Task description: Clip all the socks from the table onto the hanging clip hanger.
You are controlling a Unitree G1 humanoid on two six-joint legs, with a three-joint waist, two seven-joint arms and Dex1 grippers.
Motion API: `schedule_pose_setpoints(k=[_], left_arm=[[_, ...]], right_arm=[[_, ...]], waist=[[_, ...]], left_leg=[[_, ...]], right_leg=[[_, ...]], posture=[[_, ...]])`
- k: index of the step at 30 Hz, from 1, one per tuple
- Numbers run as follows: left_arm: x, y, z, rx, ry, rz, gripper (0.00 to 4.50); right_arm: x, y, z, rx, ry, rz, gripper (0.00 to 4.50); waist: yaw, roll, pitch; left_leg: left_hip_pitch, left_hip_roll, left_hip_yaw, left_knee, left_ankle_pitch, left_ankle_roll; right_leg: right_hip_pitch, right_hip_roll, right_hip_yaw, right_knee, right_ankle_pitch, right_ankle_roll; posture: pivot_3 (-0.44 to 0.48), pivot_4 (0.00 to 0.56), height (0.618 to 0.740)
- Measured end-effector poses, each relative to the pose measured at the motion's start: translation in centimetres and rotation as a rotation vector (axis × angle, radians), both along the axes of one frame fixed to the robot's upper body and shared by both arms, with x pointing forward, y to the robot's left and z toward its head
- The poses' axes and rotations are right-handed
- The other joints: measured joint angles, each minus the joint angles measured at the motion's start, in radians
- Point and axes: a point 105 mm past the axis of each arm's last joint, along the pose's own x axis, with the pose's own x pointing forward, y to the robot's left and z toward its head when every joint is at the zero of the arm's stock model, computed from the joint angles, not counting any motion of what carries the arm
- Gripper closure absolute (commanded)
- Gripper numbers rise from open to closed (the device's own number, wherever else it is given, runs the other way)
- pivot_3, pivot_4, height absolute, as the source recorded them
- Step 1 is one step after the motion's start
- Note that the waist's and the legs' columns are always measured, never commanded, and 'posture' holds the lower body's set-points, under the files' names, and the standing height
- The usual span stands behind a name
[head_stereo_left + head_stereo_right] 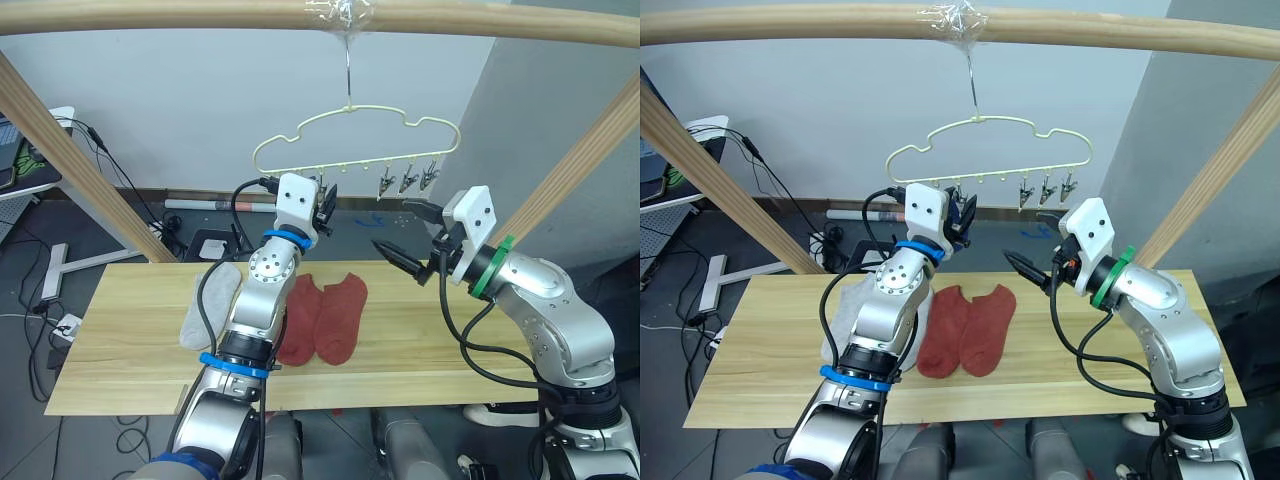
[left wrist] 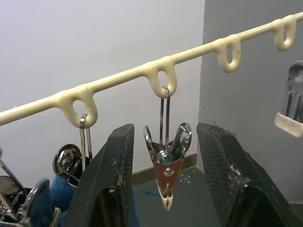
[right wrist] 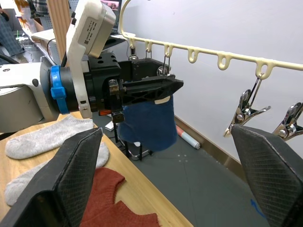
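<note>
The pale-yellow clip hanger (image 1: 350, 125) hangs by its hook from the beam. My left gripper (image 1: 325, 210) is raised to its left half and is open. Its fingers (image 2: 111, 179) stand on either side of a metal clip (image 2: 165, 165) without touching it. A blue sock (image 3: 147, 120) hangs from a neighbouring clip just behind that gripper. My right gripper (image 1: 405, 235) is open and empty, in the air below three bare clips (image 1: 408, 182). On the table (image 1: 420, 340) lie two rust red socks (image 1: 320, 320) side by side. Two light grey socks (image 1: 205, 300) lie to their left, partly hidden by my left arm.
A thick round wooden beam (image 1: 300, 15) runs across the top, carried by slanted wooden posts on the left (image 1: 60, 140) and right (image 1: 580, 170). Cables and a white stand (image 1: 60, 265) lie on the floor behind the table's left end.
</note>
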Motion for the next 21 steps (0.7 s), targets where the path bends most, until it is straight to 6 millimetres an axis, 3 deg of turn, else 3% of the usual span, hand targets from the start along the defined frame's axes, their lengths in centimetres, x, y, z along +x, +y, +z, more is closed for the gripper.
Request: schedule_pose_setpoints(k=[20, 21], left_arm=[[0.25, -0.31, 0.34, -0.015, -0.008, 0.007, 2.38], [0.29, -0.31, 0.25, -0.021, -0.004, 0.009, 2.55]], right_arm=[[0.13, -0.12, 0.06, 0.003, 0.006, -0.013, 0.00], [0.14, -0.13, 0.06, 0.003, 0.006, -0.014, 0.00]], waist=[[-0.001, 0.000, 0.000], [-0.001, 0.000, 0.000]], left_leg=[[0.000, 0.000, 0.000, 0.000, 0.000, 0.000], [0.000, 0.000, 0.000, 0.000, 0.000, 0.000]], right_leg=[[0.000, 0.000, 0.000, 0.000, 0.000, 0.000], [0.000, 0.000, 0.000, 0.000, 0.000, 0.000]], posture=[[-0.118, 0.220, 0.740], [-0.118, 0.220, 0.740]])
